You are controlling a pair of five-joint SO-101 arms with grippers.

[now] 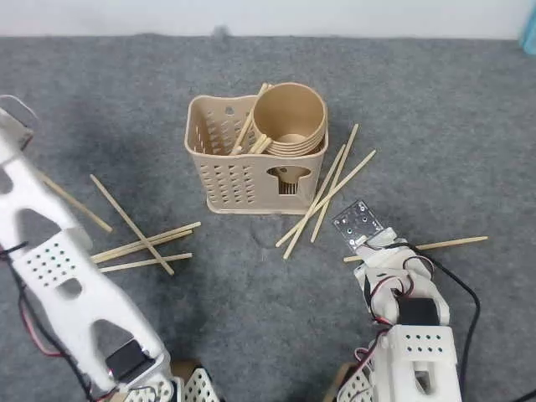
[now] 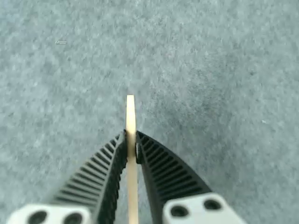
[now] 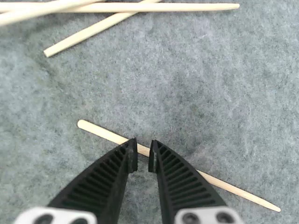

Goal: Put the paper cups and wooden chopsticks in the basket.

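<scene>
A beige slotted basket stands mid-table with stacked paper cups and a few wooden chopsticks inside. My left gripper is shut on a chopstick whose tip pokes past the fingers over bare carpet; this gripper sits at the far left. My right gripper hovers right of the basket, jaws barely open, directly over a lone chopstick lying on the carpet.
Loose chopsticks lie crossed left of the basket, and three more fan out against its right side, also seen in the right wrist view. Grey carpet covers the table.
</scene>
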